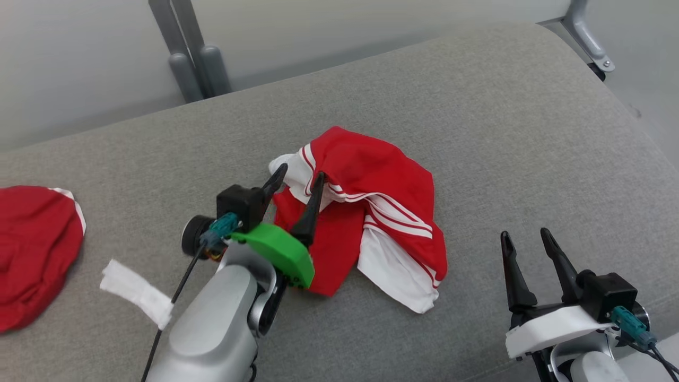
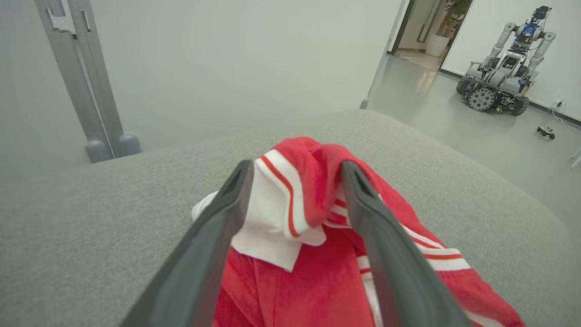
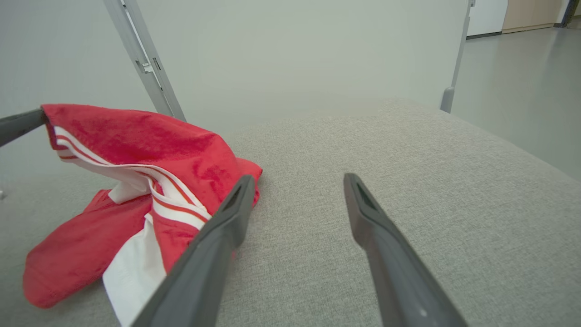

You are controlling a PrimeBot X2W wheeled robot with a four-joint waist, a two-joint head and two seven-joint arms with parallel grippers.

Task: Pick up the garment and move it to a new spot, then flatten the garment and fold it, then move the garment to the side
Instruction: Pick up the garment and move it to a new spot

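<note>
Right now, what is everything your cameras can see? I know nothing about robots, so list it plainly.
garment: one, red with white stripes, crumpled mid-cushion
red cloth: one, red with white trim, cushion's left edge
white strip: one, white, on the cushion beside the left arm
cushion: one, grey fabric, under everything
metal frame: one, grey, behind the cushion
wheeled robot: one, grey, far across the floor
left tool: one, dark fingers, open astride the garment's fold
right tool: one, dark fingers, open, right of the garment

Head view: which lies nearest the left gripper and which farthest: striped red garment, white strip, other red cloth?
1. striped red garment, at the left gripper, between its open fingers
2. white strip, lower left
3. other red cloth, far left edge
</note>
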